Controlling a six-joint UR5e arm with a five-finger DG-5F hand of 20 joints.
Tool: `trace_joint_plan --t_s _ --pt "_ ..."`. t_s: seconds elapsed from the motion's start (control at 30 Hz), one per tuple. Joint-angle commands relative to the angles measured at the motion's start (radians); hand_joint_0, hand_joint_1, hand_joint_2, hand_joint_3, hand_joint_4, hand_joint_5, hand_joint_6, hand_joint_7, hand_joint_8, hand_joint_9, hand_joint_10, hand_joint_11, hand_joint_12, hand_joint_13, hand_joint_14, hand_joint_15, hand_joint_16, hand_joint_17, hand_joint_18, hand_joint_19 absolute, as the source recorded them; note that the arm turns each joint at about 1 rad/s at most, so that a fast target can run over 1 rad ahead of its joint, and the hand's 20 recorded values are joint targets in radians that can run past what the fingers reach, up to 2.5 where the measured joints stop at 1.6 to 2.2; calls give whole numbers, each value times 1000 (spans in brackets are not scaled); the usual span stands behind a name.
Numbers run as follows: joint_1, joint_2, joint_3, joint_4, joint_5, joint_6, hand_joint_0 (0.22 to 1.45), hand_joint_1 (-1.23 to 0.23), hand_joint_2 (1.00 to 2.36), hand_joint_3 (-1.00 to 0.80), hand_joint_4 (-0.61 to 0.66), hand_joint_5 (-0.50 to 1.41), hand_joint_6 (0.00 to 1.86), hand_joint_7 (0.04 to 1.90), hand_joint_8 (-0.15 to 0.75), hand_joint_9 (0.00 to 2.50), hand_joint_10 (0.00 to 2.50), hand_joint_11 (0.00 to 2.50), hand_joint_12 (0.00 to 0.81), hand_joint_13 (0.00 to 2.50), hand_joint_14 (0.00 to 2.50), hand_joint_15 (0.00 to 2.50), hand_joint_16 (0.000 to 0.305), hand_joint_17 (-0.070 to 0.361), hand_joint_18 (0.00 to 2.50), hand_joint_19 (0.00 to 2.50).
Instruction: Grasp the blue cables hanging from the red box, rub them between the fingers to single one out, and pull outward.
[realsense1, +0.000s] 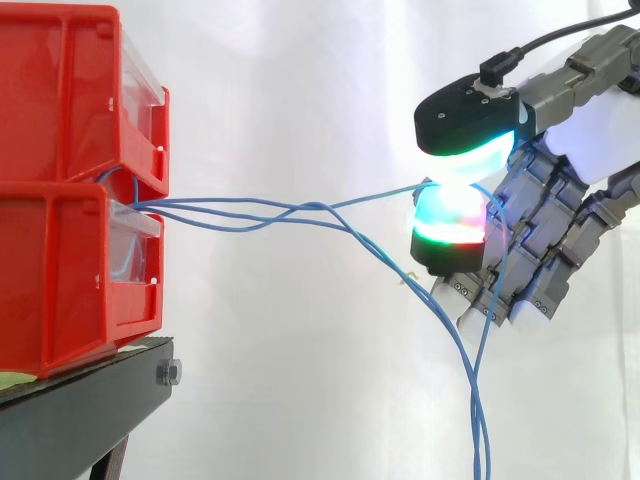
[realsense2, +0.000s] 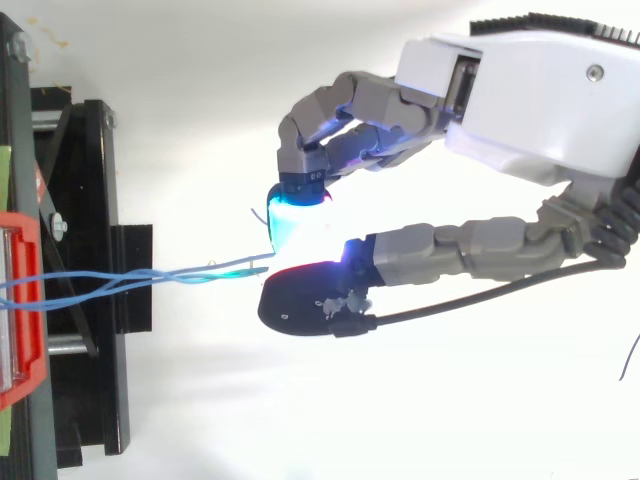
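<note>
Blue cables (realsense1: 318, 207) strung level from red bins (realsense1: 60, 250) rightward, one pinched between curled hand (realsense2: 540, 100) pads, the rest drooping downward.

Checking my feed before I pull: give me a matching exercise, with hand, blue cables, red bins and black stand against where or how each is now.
1 hand
2 blue cables
3 red bins
4 black stand

a stacked one on the other
b under the bins
c pinching a cable
d strung from the bins to the hand

Pairs: 1-c, 2-d, 3-a, 4-b
</note>
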Motion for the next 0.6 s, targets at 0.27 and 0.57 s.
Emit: trace_joint_plan --t_s 0.27,0.57 --pt "2 0 -161 181 -41 38 587 -770 1011 -33 -110 -118 864 1140 223 632 7 181 411 514 10 315 53 120 495 339" --pt "2 0 -196 319 -213 160 587 -769 1011 -32 -106 -119 865 1136 222 638 5 184 410 513 10 315 53 120 494 340"
